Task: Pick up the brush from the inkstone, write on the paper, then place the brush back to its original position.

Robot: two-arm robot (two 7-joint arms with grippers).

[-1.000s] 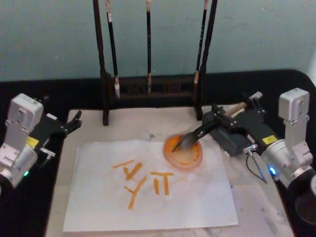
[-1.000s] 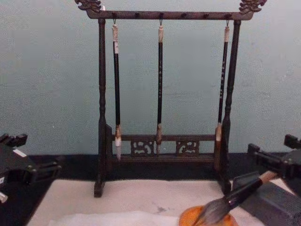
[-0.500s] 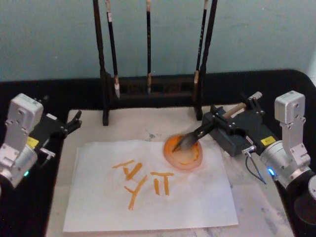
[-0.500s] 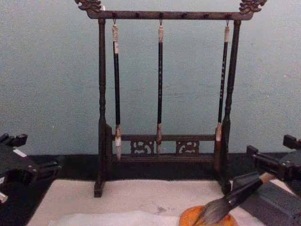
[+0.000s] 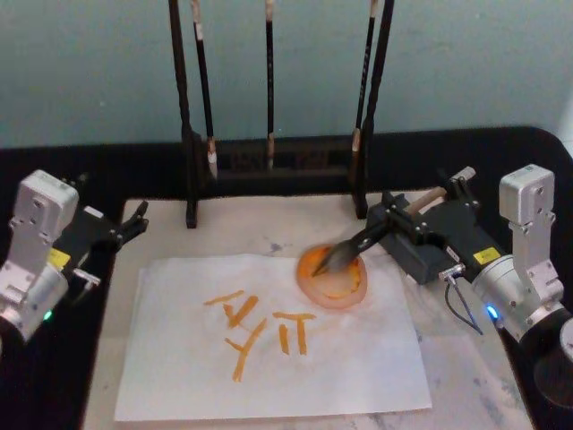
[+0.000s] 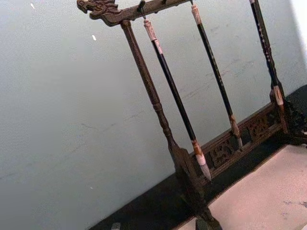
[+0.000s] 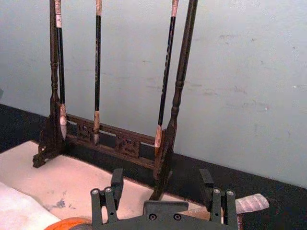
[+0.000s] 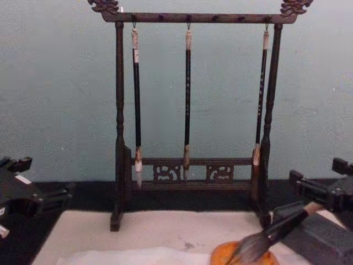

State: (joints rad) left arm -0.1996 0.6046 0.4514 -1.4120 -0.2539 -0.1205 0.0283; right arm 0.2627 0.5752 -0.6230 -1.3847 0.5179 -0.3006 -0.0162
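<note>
So the brush (image 5: 358, 245) is lying slanted, bristles down in the orange inkstone (image 5: 332, 279) at the paper's (image 5: 269, 345) top right corner. Its handle runs up between the right gripper's (image 5: 428, 213) spread-apart fingers, which aren't pinching it. Left gripper (image 5: 134, 219) sits parked off the mat's left side; it's open.

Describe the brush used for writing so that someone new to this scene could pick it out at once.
Start at the tall wooden rack at the back, then drop to the orange dish before its right post. The brush lies slanted there, tuft on the dish, handle running into the right gripper. Unlike the three thin hanging brushes, it is fat-tufted with a pale handle.
</note>
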